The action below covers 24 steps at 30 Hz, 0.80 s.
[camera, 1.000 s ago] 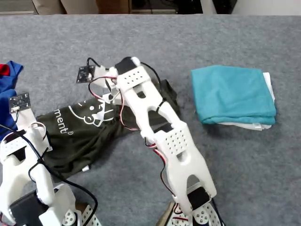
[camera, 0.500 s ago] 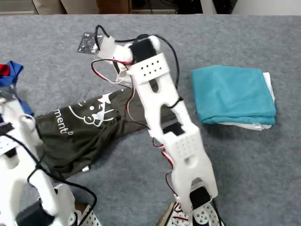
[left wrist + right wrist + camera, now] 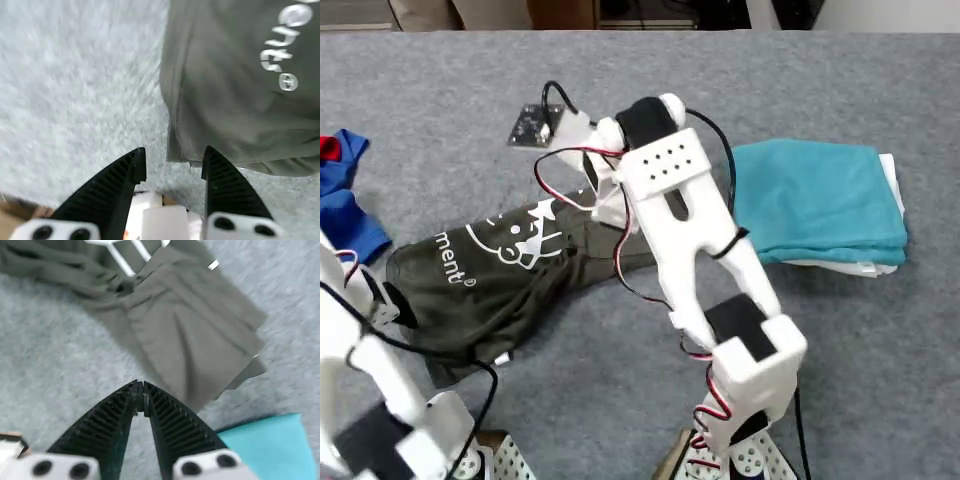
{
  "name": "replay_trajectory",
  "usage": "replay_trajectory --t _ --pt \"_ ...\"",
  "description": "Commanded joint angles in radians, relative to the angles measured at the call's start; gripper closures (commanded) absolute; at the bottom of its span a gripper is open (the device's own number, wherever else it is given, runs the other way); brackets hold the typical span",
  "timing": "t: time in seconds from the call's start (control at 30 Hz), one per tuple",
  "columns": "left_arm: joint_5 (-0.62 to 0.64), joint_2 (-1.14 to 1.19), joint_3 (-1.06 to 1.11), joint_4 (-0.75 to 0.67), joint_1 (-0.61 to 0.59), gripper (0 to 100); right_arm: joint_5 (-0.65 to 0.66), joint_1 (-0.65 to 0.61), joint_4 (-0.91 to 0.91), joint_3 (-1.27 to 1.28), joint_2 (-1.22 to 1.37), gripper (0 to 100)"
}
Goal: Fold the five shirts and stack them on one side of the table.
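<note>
While the olive shirt [image 3: 490,285] lies rumpled left of centre, left gripper [image 3: 173,156] gapes at its hem, right gripper [image 3: 140,386] closed empty above it; a single-layer pinch could skew the fold.

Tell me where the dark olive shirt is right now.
In the high view the olive shirt lies rumpled left of centre, between the blue shirt and the folded teal shirt.
</note>
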Motion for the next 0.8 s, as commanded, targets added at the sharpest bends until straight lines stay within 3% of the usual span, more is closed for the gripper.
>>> replay_trajectory --t 0.0,0.47,0.67,0.77 --pt "0.032 0.097 -0.044 -0.068 -0.012 80 -0.014 0.018 0.002 0.065 -0.094 99.4" --pt "0.04 0.234 0.242 -0.443 -0.002 80 -0.012 0.016 0.0 0.099 -0.119 99.4" --pt "0.135 0.251 0.276 -0.466 0.029 81 -0.009 0.013 -0.002 0.097 -0.117 99.4" --pt "0.166 0.252 0.296 -0.466 0.063 88 -0.008 0.015 -0.002 0.096 -0.117 99.4"
